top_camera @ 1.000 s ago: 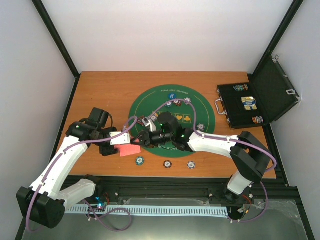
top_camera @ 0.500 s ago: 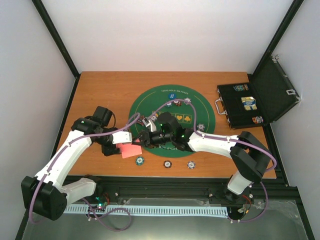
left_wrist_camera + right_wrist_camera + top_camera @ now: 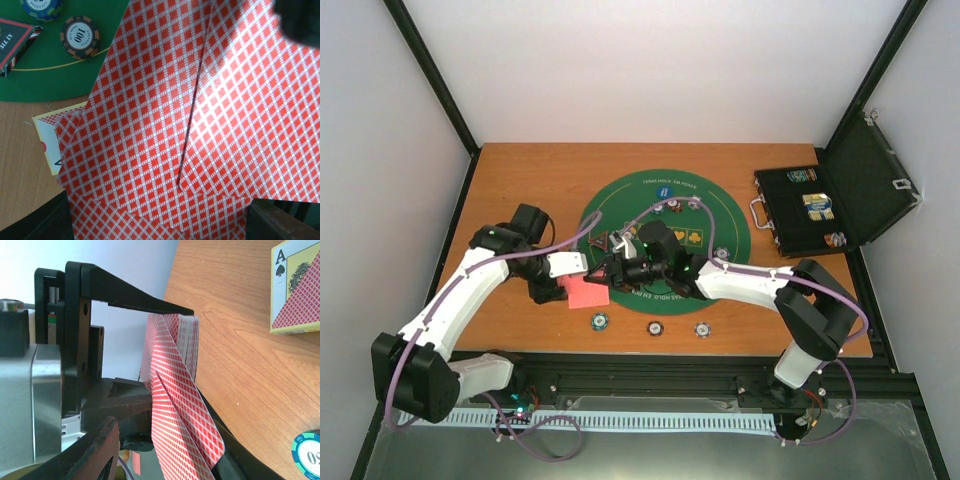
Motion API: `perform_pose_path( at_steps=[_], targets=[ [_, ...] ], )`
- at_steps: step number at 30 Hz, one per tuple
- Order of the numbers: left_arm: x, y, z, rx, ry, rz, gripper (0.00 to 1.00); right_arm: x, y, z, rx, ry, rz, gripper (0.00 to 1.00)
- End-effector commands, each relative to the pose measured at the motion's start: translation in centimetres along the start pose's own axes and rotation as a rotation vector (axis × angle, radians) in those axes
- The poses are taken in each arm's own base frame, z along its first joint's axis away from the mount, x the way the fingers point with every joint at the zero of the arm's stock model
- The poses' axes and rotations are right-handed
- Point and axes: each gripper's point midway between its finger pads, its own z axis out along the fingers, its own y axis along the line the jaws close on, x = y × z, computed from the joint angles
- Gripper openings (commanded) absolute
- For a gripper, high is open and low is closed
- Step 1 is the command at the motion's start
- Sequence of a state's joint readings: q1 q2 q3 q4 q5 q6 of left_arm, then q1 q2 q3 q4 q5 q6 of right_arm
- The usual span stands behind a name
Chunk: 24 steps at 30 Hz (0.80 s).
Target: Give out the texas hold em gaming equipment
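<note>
— Cards first: where do we find them?

— We see a stack of red-backed cards (image 3: 588, 293) pinched in the left gripper (image 3: 572, 285). It is held over the wooden table (image 3: 520, 180), just off the near-left rim of the green mat (image 3: 715, 225). The gripper's fingers are pressed tight on the stack, which fans out and fills the left wrist view.

— And the right gripper?

— The right gripper (image 3: 612, 266) meets the same stack from the mat side. In its wrist view one black finger (image 3: 135, 297) has its tip at the stack's edge, and the other sits beyond the cards. So the fingers stand apart around the fan, and we cannot tell whether they press on it.

— What else do we make out?

— Three chips (image 3: 655, 327) lie in a row on the wood, near the mat's near rim. On the felt an orange-and-black chip (image 3: 80, 36) and a blue chip (image 3: 42, 6) lie beside a black marker (image 3: 15, 42). A yellow-edged pack (image 3: 295, 285) showing an ace of spades lies flat on the wood, partly under the fan. The black case (image 3: 865, 175) stands open at the table's right side.
</note>
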<state>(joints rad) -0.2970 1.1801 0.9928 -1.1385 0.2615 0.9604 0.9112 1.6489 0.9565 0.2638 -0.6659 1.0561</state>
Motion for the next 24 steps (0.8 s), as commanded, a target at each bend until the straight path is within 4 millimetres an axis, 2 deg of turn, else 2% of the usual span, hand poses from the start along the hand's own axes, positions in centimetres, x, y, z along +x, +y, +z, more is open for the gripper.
perform_pose_path(
  at_steps=[1, 10, 17, 20, 24],
  targets=[
    [-1.5, 1.8, -1.0, -0.022, -0.066, -0.048, 0.06, -0.3, -0.4, 0.1, -0.016, -0.007, 0.006, 0.48],
    [-1.4, 3.4, -0.9, -0.021, -0.074, -0.126, 0.03, -0.5, -1.0, 0.4, -0.013, -0.009, 0.025, 0.47],
    [-1.1, 2.5, -0.9, -0.003, -0.079, -0.116, 0.01, -0.9, -1.4, 1.2, -0.020, -0.012, 0.040, 0.40],
    [-0.6, 1.9, -0.7, -0.004, -0.073, -0.083, 0.01, -1.2, -1.3, 1.5, -0.024, -0.011, 0.036, 0.30],
    [0.0, 1.3, -0.7, -0.028, -0.069, -0.038, 0.01, -1.2, -1.4, 1.6, -0.010, 0.002, 0.028, 0.11]
  ],
)
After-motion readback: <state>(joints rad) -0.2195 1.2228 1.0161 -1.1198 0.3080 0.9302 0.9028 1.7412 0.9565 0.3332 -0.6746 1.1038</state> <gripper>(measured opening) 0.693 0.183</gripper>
